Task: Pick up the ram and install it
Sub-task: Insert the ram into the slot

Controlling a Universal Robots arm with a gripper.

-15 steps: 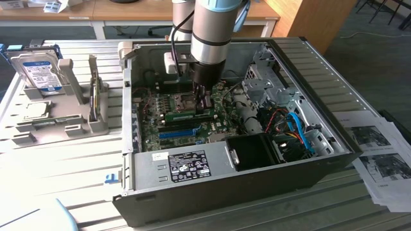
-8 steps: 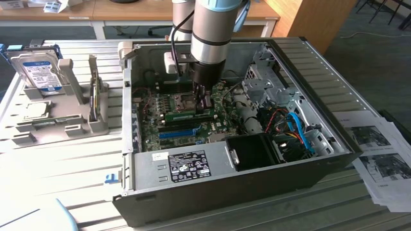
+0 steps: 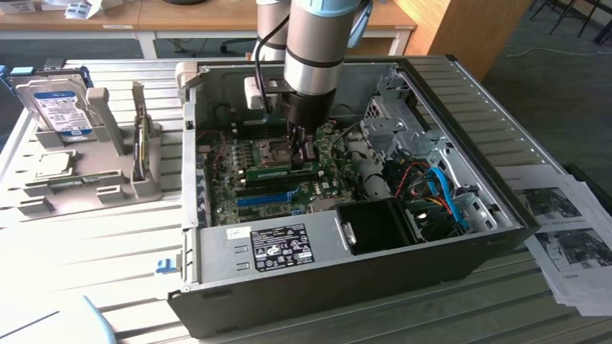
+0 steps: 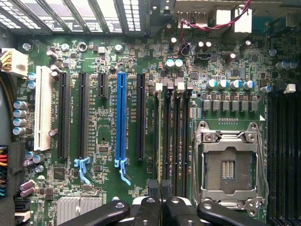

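Seemingly the pincer point(image 3: 306, 158), pressed together, bears on the ram point(image 3: 277, 172) lying along the memory slots point(image 4: 176, 136) (stretching toward 8 o'clock from it); uneven pressure could seat one end only, bending it

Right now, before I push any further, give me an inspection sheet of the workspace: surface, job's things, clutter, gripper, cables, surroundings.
Surface: slatted white table; an open computer case lies on it.
Job's things: ram on edge on the motherboard, between the blue slot and the empty CPU socket.
Clutter: grey holder with a hard drive at the exterior view's left; papers at its right.
Gripper: gripper shut, down in the case at the ram's top edge; whether it grips is unclear.
Cables: blue cables in the case; red-and-white wires at the board's edge.
Surroundings: desks behind.
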